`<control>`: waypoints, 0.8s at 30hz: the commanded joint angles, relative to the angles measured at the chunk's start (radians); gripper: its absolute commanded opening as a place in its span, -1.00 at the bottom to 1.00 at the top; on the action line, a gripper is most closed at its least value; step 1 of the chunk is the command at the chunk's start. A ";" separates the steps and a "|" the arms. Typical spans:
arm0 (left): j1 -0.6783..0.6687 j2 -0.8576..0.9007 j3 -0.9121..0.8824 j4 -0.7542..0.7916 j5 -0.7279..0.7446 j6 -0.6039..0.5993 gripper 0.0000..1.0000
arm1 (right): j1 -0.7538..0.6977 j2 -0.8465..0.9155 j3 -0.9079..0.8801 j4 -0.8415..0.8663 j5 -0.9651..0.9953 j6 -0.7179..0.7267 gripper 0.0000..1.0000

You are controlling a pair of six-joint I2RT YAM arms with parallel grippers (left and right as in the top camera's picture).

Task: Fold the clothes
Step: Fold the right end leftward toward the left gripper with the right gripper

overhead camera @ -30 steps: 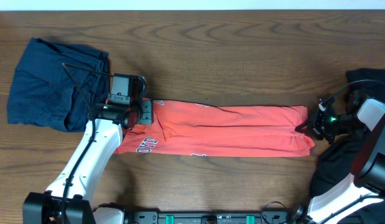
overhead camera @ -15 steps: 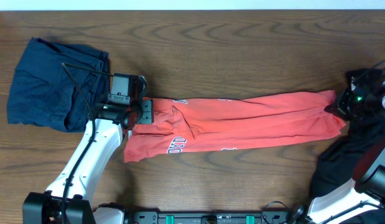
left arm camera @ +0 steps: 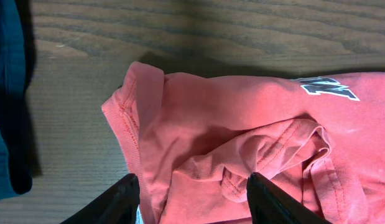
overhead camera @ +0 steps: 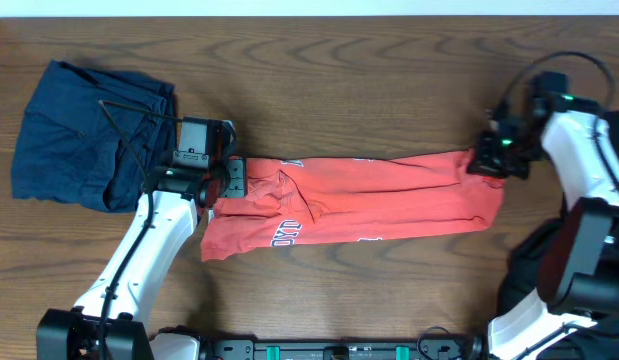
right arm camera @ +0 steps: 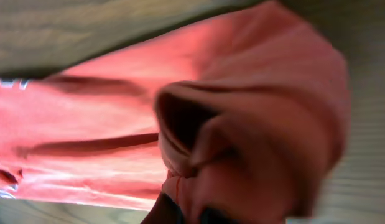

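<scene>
- Because the black garment (overhead camera: 544,265) lies heaped at 4 o'clock, nearest the arm bases and beneath the right arm, a low swing of that arm could snag it and drag it into the work.
- The coral-red T-shirt (overhead camera: 369,195) lies as a long narrow band across the middle of the table (overhead camera: 339,80), from 9 to 3 o'clock. Its layers look loose and rumpled toward 9 o'clock, so a hard pull could slide them apart.
- The left gripper (left arm camera: 192,190), at the band's 9 o'clock end, has its jaws parted. Cloth lies well below them unpinched, so that end may skid after a tug.
- The right gripper (overhead camera: 486,163), at 3 o'clock, is clenched on a bunched wad of the shirt's end. So thick a bite could slip, or set down a lump rather than a flat edge.
- The navy garment (overhead camera: 69,140) lies at 10 o'clock, beside the left arm and apart from the shirt. A fold carried too far could land on it.
</scene>
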 commanded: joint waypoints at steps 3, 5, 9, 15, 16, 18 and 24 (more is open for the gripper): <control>0.005 0.007 -0.001 0.001 -0.001 -0.001 0.14 | 0.123 -0.016 0.011 -0.025 0.121 0.058 -0.95; 0.005 0.007 -0.001 0.001 -0.001 -0.001 0.14 | 0.161 -0.016 0.011 -0.036 0.156 0.066 -0.91; 0.005 0.007 -0.001 0.001 -0.001 -0.001 0.15 | 0.201 -0.016 0.011 -0.045 0.164 0.066 -0.80; 0.005 0.007 -0.002 0.000 -0.001 -0.001 0.15 | 0.205 -0.016 0.011 -0.095 0.196 0.025 -0.56; 0.005 0.007 -0.001 0.000 -0.001 -0.001 0.14 | 0.205 -0.016 0.011 -0.113 0.207 0.023 -0.55; 0.005 0.007 -0.001 0.000 -0.001 -0.001 0.15 | 0.205 -0.016 0.011 -0.153 0.232 0.016 -0.49; 0.005 0.007 -0.001 0.001 -0.001 -0.001 0.15 | 0.183 -0.016 0.011 -0.121 0.246 0.022 -0.38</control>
